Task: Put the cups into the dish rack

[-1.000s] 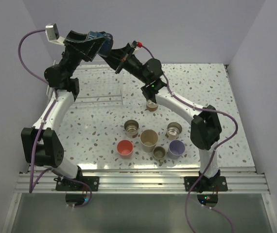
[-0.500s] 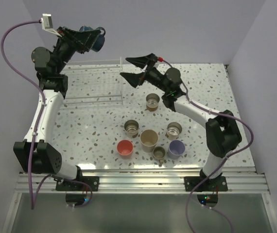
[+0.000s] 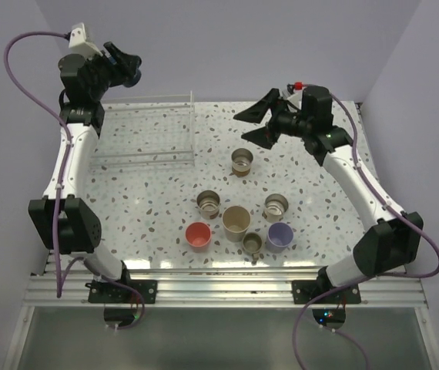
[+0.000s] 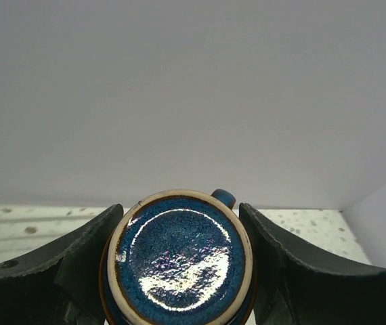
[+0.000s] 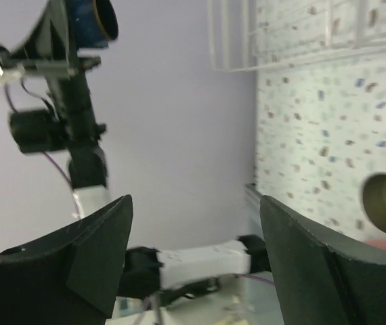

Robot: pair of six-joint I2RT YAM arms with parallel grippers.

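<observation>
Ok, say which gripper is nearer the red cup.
Right. The right gripper hovers behind and right of the red cup; the left gripper, holding the blue cup, is farther, up past the rack.

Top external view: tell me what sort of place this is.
Probably a robot test cell, not a kitchen: a speckled table boxed in by plain walls, two arms bolted to a metal rail, a dish rack and loose cups laid out; the left hand holds a dark blue cup.
</observation>
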